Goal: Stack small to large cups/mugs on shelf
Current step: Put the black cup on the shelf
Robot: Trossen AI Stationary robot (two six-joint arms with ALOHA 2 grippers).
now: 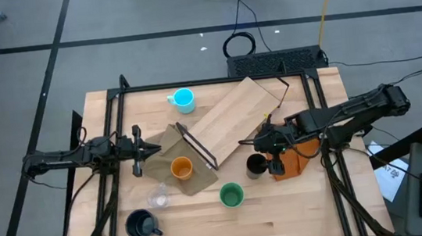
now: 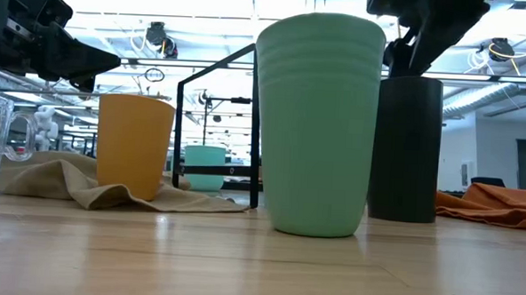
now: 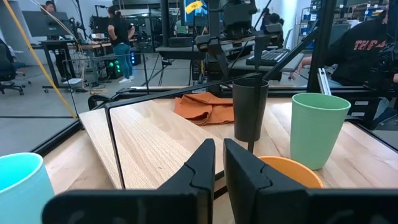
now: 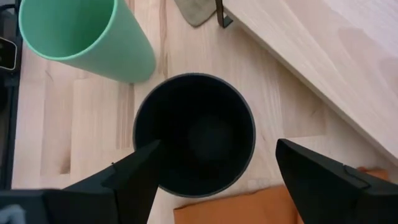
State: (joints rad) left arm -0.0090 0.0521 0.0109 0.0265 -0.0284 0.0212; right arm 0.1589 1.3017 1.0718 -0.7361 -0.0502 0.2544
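The right gripper (image 4: 214, 171) hangs directly over the black tumbler (image 1: 255, 164), its fingers spread wide to either side of the rim and not touching it. The tumbler stands upright on the table (image 1: 299, 211), touching the orange folded cloth (image 1: 293, 163) and close to the shelf (image 1: 231, 120), which lies flat and slantwise. The green cup (image 1: 232, 195) stands just beside the tumbler. The left gripper (image 1: 154, 147) hovers near the orange cup (image 1: 182, 168), fingers nearly together and holding nothing. That cup sits on the olive-tan cloth (image 1: 194, 182). The cyan handled mug (image 1: 183, 99), tiny clear cup (image 1: 157, 196) and dark handled mug (image 1: 141, 224) stand apart.
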